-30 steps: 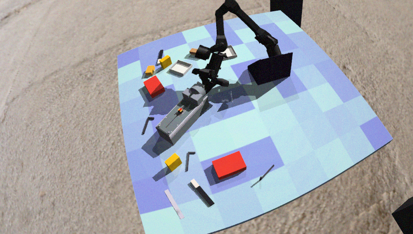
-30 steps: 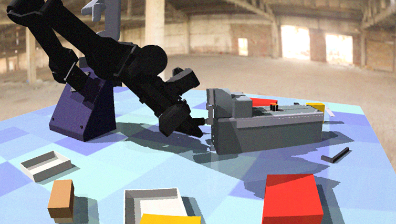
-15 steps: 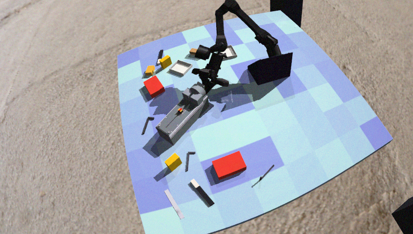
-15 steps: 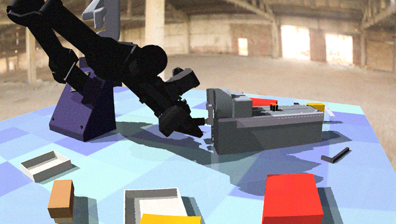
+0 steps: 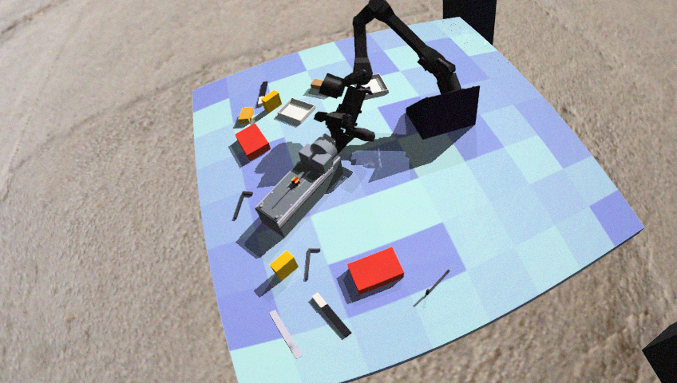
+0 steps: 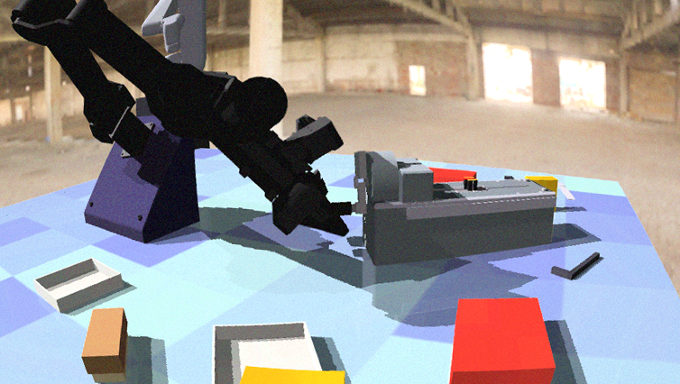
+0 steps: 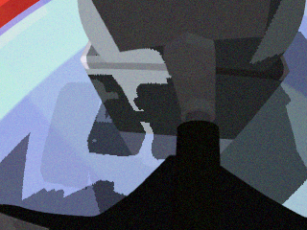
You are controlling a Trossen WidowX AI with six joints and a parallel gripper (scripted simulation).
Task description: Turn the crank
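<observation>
The grey machine (image 5: 303,201) (image 6: 459,241) is a long box with a slot along its top. The small red pointer (image 5: 295,179) (image 6: 471,183) sits over the slot, with yellowish bits close around it. They look like the brass marks, but are too small to tell whether they are exactly level. The crank arm (image 6: 360,191) (image 7: 192,81) is on the machine's end facing the robot and points down in the wrist view. My gripper (image 6: 338,213) (image 7: 187,164) is shut on the black crank handle (image 6: 342,208) (image 7: 198,136); its fingertips are dark and partly merge with the handle.
A red block (image 5: 252,141) (image 6: 502,346) and white trays (image 5: 296,111) (image 6: 78,286) lie to one side of the machine. Beyond its far end are a yellow block (image 5: 283,266), a second red block (image 5: 375,270) and a hex key (image 5: 307,263). Another hex key (image 5: 240,204) (image 6: 575,266) lies beside the machine.
</observation>
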